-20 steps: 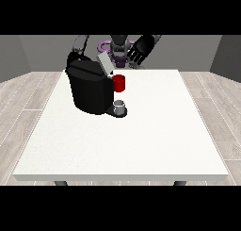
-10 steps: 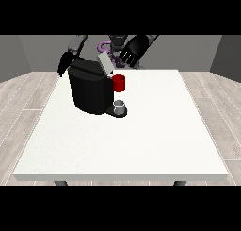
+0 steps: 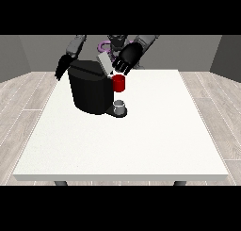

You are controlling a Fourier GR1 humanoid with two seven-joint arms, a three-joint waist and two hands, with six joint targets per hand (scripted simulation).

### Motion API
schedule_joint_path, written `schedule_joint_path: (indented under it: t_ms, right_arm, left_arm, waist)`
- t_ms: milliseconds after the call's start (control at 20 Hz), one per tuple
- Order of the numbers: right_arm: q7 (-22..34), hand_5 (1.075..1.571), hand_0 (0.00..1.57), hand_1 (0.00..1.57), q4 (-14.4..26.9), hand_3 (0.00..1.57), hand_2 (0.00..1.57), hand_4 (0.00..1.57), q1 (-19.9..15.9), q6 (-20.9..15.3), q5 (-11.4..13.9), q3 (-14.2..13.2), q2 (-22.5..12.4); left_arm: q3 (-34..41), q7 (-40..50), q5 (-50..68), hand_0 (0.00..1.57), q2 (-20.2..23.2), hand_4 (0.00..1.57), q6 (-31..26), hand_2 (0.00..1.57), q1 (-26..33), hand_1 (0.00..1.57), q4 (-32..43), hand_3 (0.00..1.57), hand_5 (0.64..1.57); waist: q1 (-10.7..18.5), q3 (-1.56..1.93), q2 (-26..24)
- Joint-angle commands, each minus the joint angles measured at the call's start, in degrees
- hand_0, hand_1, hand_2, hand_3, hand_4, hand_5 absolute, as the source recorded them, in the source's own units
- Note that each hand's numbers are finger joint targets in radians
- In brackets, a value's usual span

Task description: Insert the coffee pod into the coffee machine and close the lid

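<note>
White worktop [image 3: 141, 131] carries a black coffee machine [image 3: 89, 91] with a red part [image 3: 119, 83] above a grey cup [image 3: 120, 105]. Beside its raised lid [image 3: 104, 63], the hand at the view's right [image 3: 127, 58] has fingers curled downward; whether it holds the pod is unclear. The hand at the view's left [image 3: 62, 67] hangs beside the machine, fingers indistinct.

Coffee machine [image 3: 90, 91] doesn't block the lower part of the hand at the view's left [image 3: 62, 67], at its 10 o'clock; finger pose unreadable. Hand at the view's right [image 3: 126, 59] is beside the lid [image 3: 104, 64]; contact unclear. Pod not discernible. Robot's torso mostly hidden behind both.
</note>
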Motion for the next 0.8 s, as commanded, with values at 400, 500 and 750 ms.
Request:
schedule_joint_path:
  t_ms: [400,500,750]
  right_arm:
    - [5.1,1.571,0.0,0.0,-3.37,0.0,0.0,0.0,-0.73,-0.11,0.55,1.13,0.4]
    - [0.97,1.571,0.0,0.0,0.36,0.0,0.0,0.12,-3.03,-0.06,-0.74,-2.11,-1.4]
    - [0.19,1.571,0.0,0.0,0.12,0.0,0.0,0.0,-2.75,-0.63,-1.36,-2.42,-0.57]
  left_arm:
    - [0.14,-4.23,-0.44,1.21,1.86,0.43,-1.35,1.25,1.08,1.21,4.03,1.22,1.571]
    - [1.13,0.06,0.28,1.19,-0.77,0.44,-0.03,1.23,-2.77,1.19,2.85,1.2,1.571]
    - [0.45,-3.79,-0.55,1.17,1.36,0.42,-0.17,1.23,-2.51,1.17,2.78,1.19,1.571]
  waist:
    - [-0.18,-0.03,-0.56]
    - [-0.04,0.01,1.96]
    - [0.48,0.0,2.9]
